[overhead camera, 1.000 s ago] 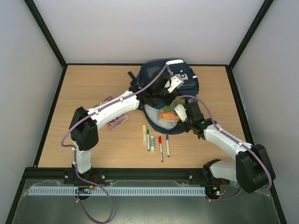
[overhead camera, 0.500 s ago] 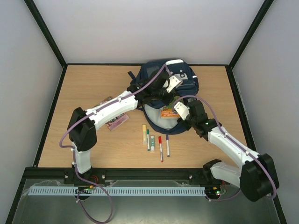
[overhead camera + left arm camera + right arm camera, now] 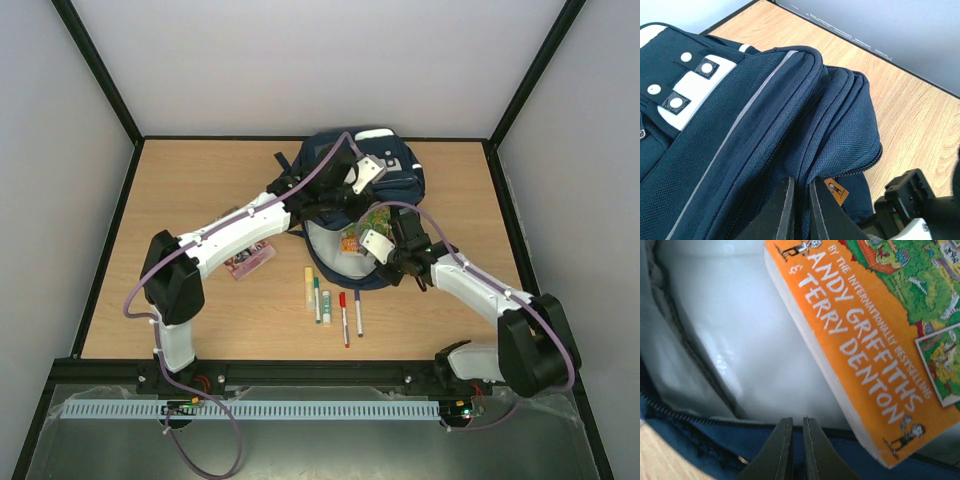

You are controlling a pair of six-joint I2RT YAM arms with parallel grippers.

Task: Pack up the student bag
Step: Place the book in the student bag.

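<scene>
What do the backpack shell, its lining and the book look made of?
Backpack shell: woven synthetic fabric, probably nylon or polyester, matte; coarse weave visible.
Lining: smooth grey coated fabric or plastic film; glossy highlights.
Book: paperback, printed card cover with slight sheen, paper page block at the edge.

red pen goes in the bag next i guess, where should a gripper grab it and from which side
Probably take the red pen across the middle of its thin barrel, coming straight down from above. It lies flat on the table, running near to far, with gaps to the purple pen and white marker beside it for the jaws.
</scene>
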